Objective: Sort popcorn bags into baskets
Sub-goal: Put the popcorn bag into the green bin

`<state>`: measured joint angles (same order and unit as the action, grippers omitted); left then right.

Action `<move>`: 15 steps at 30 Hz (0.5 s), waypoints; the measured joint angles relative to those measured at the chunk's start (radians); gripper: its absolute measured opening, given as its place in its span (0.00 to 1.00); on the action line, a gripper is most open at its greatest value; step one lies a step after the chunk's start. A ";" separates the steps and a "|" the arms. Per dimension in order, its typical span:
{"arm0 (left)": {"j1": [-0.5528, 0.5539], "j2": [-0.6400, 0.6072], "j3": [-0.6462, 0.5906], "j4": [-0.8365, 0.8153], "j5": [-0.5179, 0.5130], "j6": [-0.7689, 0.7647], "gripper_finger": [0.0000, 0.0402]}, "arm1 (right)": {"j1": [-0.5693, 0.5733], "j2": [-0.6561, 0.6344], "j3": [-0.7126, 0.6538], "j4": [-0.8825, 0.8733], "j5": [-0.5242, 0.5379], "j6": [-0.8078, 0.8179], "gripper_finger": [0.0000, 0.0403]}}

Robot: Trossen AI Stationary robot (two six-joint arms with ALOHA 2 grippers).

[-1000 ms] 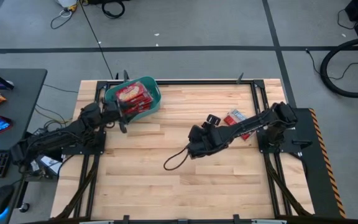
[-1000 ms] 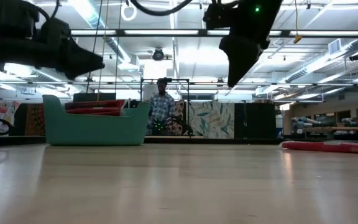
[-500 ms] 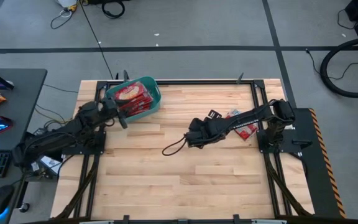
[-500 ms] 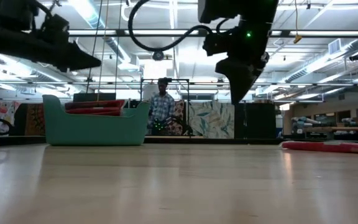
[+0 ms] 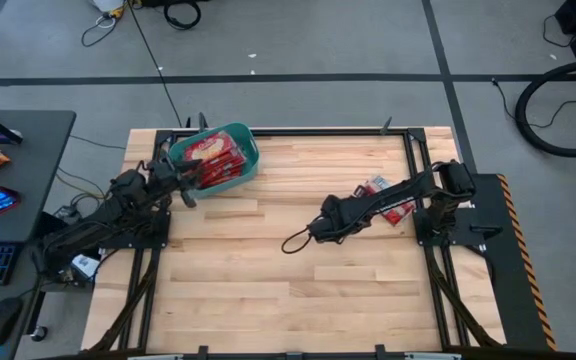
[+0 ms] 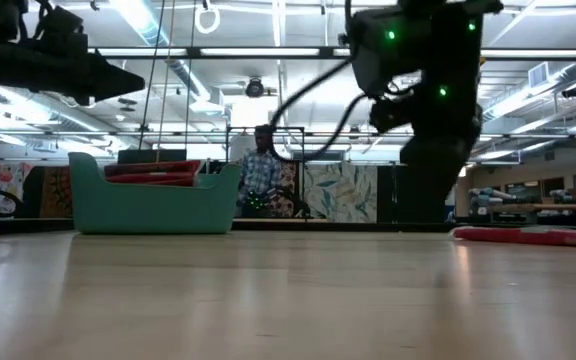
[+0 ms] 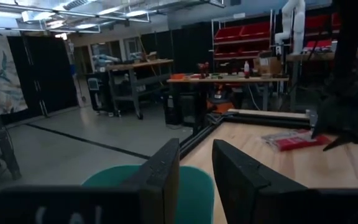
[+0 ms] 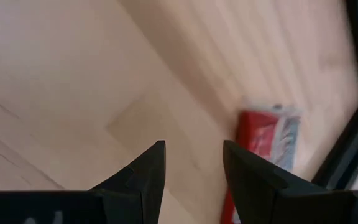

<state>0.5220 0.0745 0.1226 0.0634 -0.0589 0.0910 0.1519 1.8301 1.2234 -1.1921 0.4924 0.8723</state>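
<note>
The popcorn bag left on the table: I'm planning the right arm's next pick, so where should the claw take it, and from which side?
Probably from straight above, pinching across a short edge. The popcorn bag lies flat on the table near the right arm's base, so there is no side to grab. The open right claw points down near it; the low view shows how thin it is.

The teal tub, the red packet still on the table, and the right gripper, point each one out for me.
teal tub [image 5: 249,166]: high view, its rim.
red packet [image 5: 396,207]: high view, its red face.
right gripper [image 8: 191,163]: right wrist view, gap between its fingertips.

Floor [image 5: 348,40]: grey, crossed by dark tape lines
Desk [image 5: 18,150]: dark, at my nine o'clock
Ceiling lights [image 6: 528,95]: long bright strips overhead
</note>
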 joint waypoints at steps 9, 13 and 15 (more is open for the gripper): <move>0.000 -0.002 0.000 -0.078 0.003 -0.027 0.25 | -0.041 0.000 -0.064 0.022 -0.069 -0.012 0.41; 0.000 -0.003 0.000 -0.092 0.003 -0.072 0.25 | -0.073 0.000 -0.064 0.021 -0.106 -0.082 0.41; 0.000 -0.003 0.000 -0.104 0.003 -0.080 0.25 | -0.088 0.000 -0.066 0.007 -0.110 -0.113 0.40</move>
<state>0.5220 0.0720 0.1223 -0.0403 -0.0555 0.0107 0.0634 1.8298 1.1579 -1.1851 0.3820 0.7592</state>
